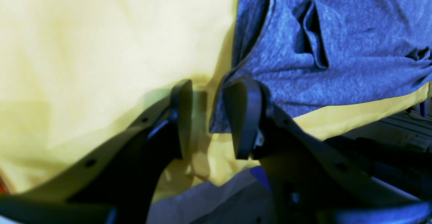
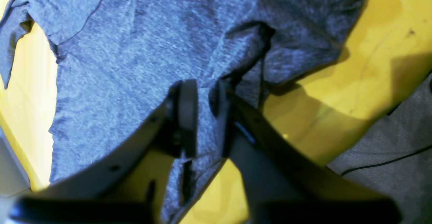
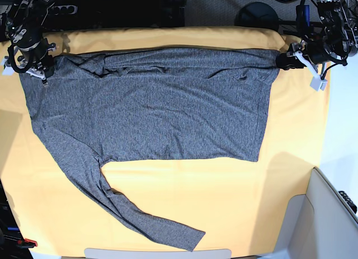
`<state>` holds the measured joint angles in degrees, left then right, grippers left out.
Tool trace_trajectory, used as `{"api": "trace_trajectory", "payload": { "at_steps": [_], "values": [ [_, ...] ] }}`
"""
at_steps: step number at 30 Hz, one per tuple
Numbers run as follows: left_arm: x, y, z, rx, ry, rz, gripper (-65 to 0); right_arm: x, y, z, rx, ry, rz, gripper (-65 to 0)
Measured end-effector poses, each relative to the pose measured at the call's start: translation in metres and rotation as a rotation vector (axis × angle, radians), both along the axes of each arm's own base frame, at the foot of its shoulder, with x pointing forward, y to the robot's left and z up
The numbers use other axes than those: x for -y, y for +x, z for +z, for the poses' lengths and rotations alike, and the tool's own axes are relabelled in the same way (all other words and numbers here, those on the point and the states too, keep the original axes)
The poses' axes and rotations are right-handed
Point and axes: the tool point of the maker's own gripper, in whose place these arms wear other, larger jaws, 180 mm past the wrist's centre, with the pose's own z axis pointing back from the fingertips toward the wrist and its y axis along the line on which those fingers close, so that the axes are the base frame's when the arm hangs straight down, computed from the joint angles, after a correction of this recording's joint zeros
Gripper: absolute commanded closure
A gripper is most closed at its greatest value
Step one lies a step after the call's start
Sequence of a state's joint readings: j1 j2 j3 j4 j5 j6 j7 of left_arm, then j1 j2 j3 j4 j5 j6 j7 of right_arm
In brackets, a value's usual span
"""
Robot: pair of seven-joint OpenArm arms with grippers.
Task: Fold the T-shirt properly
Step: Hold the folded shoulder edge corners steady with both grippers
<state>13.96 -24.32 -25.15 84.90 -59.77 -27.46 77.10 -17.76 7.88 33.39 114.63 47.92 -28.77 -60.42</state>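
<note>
Yellow-orange cloth covers the whole surface [image 3: 168,214], with dark equipment and cables along the far edge. From my right gripper [image 2: 202,110] outward: its jaws sit close together with grey knit between them, so I read it as closing on a fold of the T-shirt [image 3: 151,113] near one far corner. My left gripper [image 1: 211,116] stands about half open at the opposite far corner, one pad on the shirt's edge, the other over bare cloth, holding nothing that I can see.

Beyond them the shirt lies flat across the far half of the surface, one long sleeve [image 3: 140,214] trailing toward the near edge.

I judge the fabric thin, soft and light; it will sag and bunch, so I would take it at hems, seams or corners, pinching both layers. I can read no label, print or writing anywhere.
</note>
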Motion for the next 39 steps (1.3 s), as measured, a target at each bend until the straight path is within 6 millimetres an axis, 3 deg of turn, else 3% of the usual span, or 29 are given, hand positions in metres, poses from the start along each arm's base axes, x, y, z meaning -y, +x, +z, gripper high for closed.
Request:
{"api": "trace_trajectory", "payload": {
  "at_steps": [2,8,13,17,20,23,25,32,39],
  "values": [
    [0.0,0.0,0.0,0.0,-0.001,0.001,-21.4,0.001,0.003,0.001,0.006,0.0,-0.001,0.0],
    [0.003,0.001,-0.001,0.005,-0.011,0.008,-21.4,0.004,0.001,-0.01,-0.022,0.013,-0.016,0.0],
    [0.003,0.001,-0.001,0.007,-0.011,0.009,-21.4,0.004,0.017,-0.001,0.025,0.02,-0.018,0.0],
    [0.003,0.001,-0.001,0.007,-0.011,0.009,-21.4,0.003,0.018,-0.001,0.027,0.021,-0.019,-0.2],
    [0.003,0.001,-0.001,0.007,-0.011,0.008,-21.4,0.003,0.016,-0.002,0.022,0.024,-0.017,-8.1],
    [0.003,0.001,-0.001,0.007,-0.011,0.008,-21.4,0.001,0.005,0.002,0.011,0.001,-0.002,-21.2],
    [0.003,0.001,-0.001,0.008,-0.011,0.009,-21.4,-0.002,-0.002,0.004,0.006,-0.006,0.01,-25.3],
    [0.004,0.001,-0.001,0.008,-0.013,0.01,-21.4,-0.009,-0.014,-0.002,-0.009,0.052,0.021,-25.3],
    [0.004,0.001,-0.001,0.008,-0.013,0.01,-21.4,0.012,-0.03,0.0,-0.023,0.026,-0.041,-25.4]
  ]
}}
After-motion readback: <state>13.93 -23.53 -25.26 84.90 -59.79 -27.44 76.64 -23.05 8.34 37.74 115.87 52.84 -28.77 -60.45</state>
